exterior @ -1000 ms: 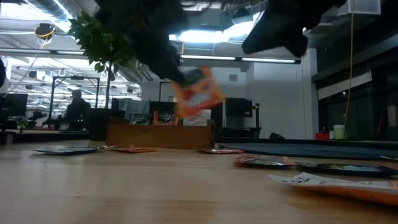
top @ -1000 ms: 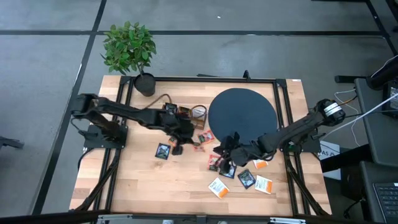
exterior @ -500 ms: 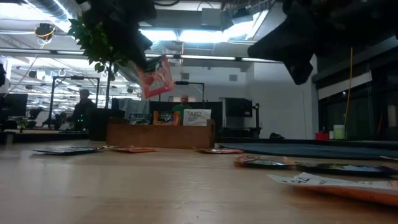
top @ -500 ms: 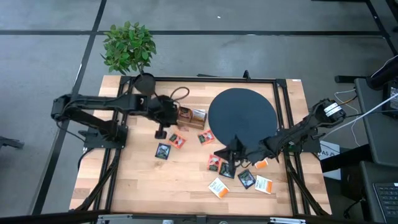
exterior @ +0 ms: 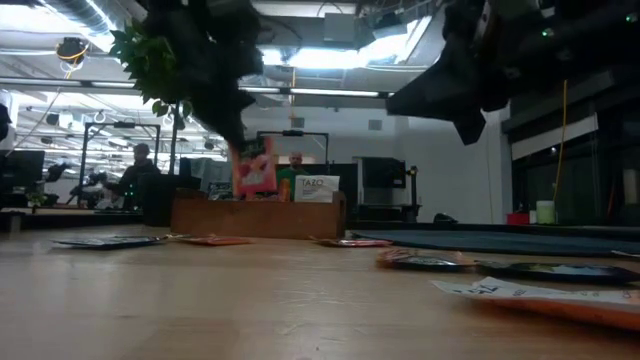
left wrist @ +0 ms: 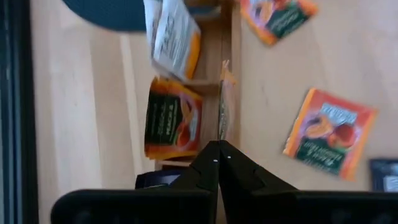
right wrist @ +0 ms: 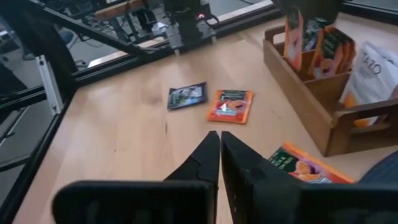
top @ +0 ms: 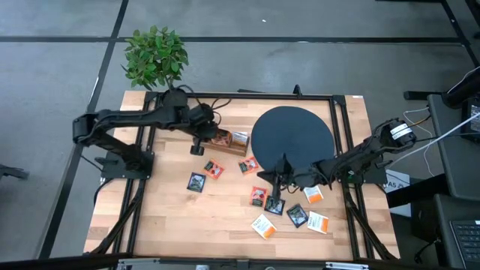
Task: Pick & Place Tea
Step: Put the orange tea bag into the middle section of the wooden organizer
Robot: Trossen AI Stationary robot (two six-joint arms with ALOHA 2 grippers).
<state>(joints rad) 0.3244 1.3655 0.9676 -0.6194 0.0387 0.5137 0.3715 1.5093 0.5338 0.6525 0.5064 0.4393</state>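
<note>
As the left arm's fingers [left wrist: 218,147] pinch a red-orange tea sachet [left wrist: 222,102] edge-on over the wooden tray [left wrist: 231,74], it could catch the wall and fall outside; right fingers [right wrist: 220,149] hover clenched, empty.

table [top: 225,217]: pale wood, smooth matt grain | tray [right wrist: 311,93]: darker wood, matt | sachets [left wrist: 328,132]: printed foil-like paper, slight gloss | disc [top: 292,135]: black, matt | frame [top: 247,96]: black metal
</note>
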